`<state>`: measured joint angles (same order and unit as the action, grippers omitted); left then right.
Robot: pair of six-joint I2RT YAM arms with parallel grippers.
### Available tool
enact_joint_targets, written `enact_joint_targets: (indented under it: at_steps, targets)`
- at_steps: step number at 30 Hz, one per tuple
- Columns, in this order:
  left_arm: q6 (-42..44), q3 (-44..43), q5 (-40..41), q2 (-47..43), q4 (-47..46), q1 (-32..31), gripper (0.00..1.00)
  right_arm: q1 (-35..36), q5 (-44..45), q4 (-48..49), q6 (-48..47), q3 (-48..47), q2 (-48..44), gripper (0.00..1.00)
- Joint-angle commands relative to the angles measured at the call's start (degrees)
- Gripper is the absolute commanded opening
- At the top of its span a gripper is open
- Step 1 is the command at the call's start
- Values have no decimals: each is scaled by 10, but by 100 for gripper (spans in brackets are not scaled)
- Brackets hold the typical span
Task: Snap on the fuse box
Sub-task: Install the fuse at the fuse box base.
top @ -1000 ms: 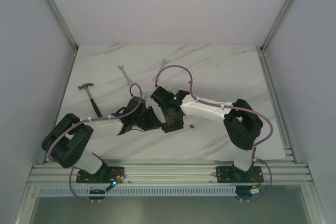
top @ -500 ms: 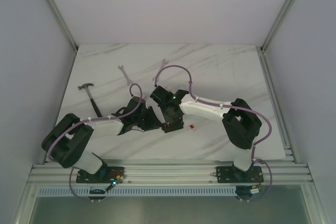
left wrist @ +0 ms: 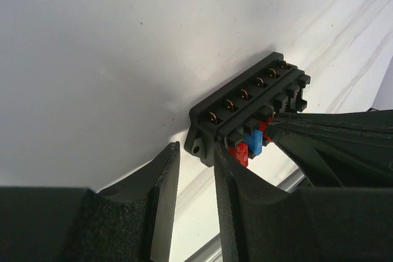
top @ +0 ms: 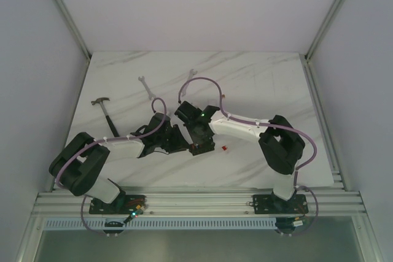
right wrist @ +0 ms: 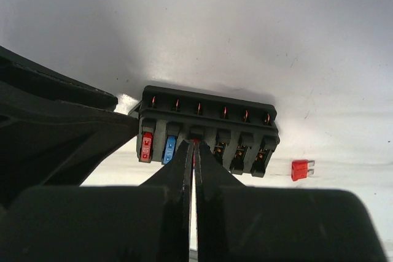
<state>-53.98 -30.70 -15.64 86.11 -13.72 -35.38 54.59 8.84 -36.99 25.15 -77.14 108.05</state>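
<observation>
The black fuse box (right wrist: 209, 124) lies on the white table, with a red and a blue fuse (right wrist: 168, 149) in its two leftmost slots. My right gripper (right wrist: 194, 144) is shut, its tips pressed onto the third slot, where a sliver of red shows. My left gripper (left wrist: 195, 159) is open at the box's (left wrist: 245, 111) short end. One of its fingers (left wrist: 236, 182) touches the box's side, and bare table shows between the jaws. From above, both grippers (top: 184, 142) (top: 200, 144) meet over the box and hide most of it.
A loose red fuse (right wrist: 301, 169) lies on the table just right of the box, also seen in the top view as a red fuse (top: 225, 148). A hammer (top: 104, 107) and two wrenches (top: 145, 86) (top: 189, 78) lie farther back on the left.
The right gripper has stayed in place over the box. The left arm has not moved.
</observation>
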Motion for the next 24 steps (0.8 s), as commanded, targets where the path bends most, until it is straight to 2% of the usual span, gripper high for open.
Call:
enact_joint_targets:
  at_steps: [1, 6, 12, 16, 24]
  targets:
    - [2, 8, 7, 15, 7, -2, 38, 16, -40, -28, -10, 82, 144, 0]
    - [2, 14, 8, 10, 7, -2, 38, 22, -34, -22, -10, 81, 155, 0]
    - [1, 18, 10, -2, 7, -2, 38, 21, -13, -11, 9, 35, 33, 0]
    - [2, 18, 15, -5, 6, -2, 38, 19, 10, -13, 20, 7, -28, 14]
    - [3, 17, 16, -6, 6, -2, 38, 10, 8, -15, 30, 6, -45, 15]
